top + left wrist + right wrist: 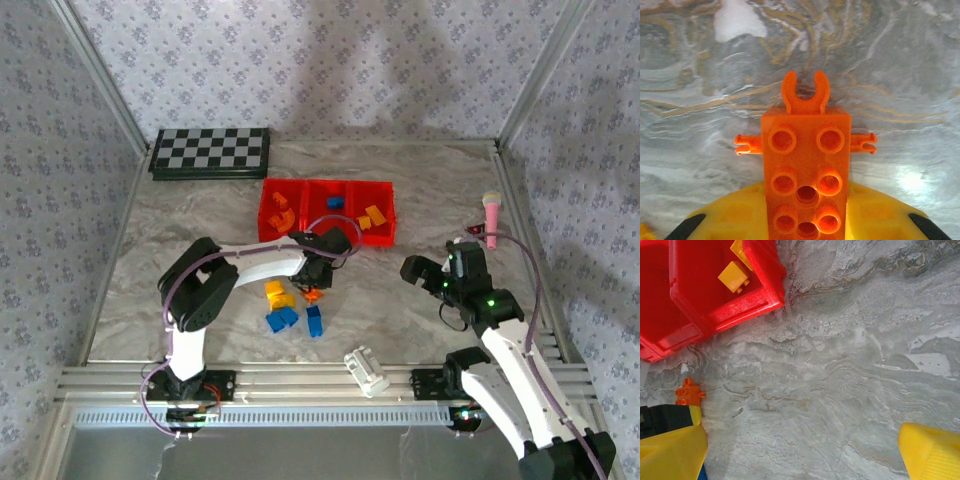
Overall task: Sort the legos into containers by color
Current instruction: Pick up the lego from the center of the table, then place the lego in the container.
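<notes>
Orange lego (pixel 806 170) is pinched in the left pincer (pixel 313 287) just in front of the containers (pixel 265 228), right pincer (pixel 800 455) spread to their right; lift it clear of their rim, release low over the orange pieces (pixel 282 212) in their left end.

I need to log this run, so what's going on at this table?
The left gripper is shut on an orange lego just in front of the red bins. The right gripper hangs open over the table, off to the right. The bins hold orange, blue and yellow pieces, one colour each. Yellow legos and blue legos lie loose beside the left gripper.
</notes>
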{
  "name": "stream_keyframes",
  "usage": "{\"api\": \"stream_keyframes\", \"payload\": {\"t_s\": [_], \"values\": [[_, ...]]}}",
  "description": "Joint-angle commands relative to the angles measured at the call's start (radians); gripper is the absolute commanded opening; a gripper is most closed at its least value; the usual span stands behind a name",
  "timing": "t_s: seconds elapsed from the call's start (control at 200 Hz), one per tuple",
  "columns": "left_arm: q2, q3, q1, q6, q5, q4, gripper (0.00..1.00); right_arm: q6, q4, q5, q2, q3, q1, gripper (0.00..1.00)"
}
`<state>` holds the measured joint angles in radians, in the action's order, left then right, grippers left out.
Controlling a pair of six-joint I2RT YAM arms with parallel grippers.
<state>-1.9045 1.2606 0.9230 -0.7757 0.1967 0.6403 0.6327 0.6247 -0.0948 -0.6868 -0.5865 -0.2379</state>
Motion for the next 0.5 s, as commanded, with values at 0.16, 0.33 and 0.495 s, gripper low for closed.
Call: {"api": "stream_keyframes", "payload": {"t_s": [0.16,0.33,0.495], "values": [[0.209,0.018,-0.098,0.132,0.057,0.088,0.17,0.020,0.037,0.043,0.038,0.016,0.012,1.00],[0.265,0.048,-0.264,0.227,0.029,0.090,0.17,0.024,0.036,0.041,0.064,0.025,0.025,1.00],[0.231,0.140,-0.399,0.310,0.007,0.078,0.17,0.019,0.053,0.038,0.072,0.024,0.035,1.00]]}}
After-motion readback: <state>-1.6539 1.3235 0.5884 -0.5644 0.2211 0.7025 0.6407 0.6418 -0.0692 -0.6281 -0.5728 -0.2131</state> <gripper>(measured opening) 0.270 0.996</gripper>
